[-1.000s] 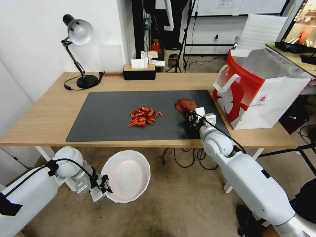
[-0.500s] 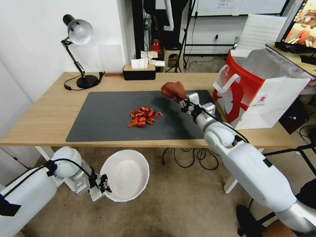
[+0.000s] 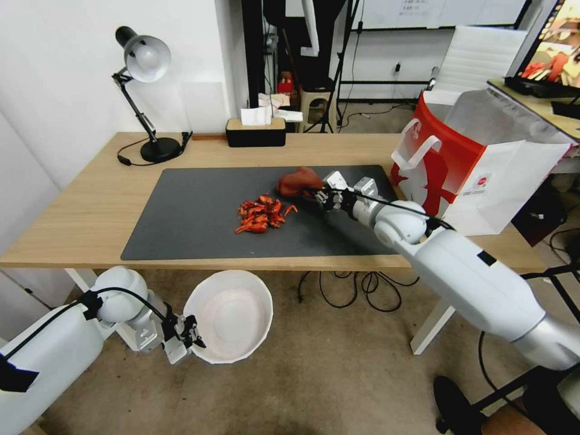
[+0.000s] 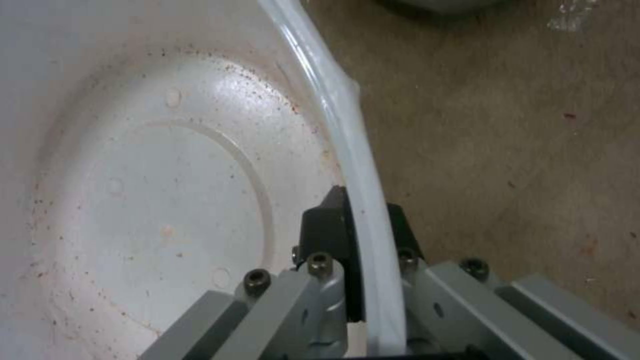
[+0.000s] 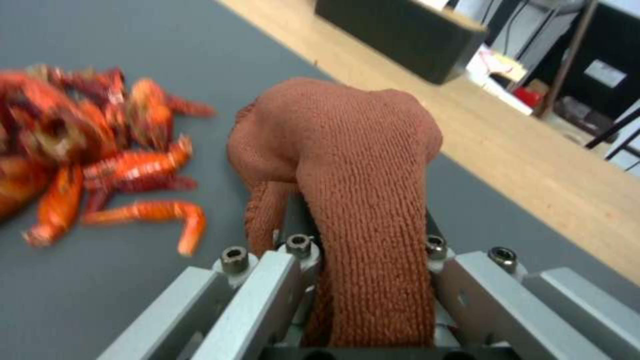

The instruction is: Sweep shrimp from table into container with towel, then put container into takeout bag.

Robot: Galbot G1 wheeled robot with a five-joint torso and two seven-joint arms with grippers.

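The towel is clamped in the right gripper just right of the shrimp on the tabletop. The container is pinched by its rim in the left gripper, below the near edge. A misaligned sweep could drop shrimp on the floor.

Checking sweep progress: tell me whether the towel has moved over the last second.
Yes. The right gripper has carried the towel leftward across the dark mat, close beside the shrimp.
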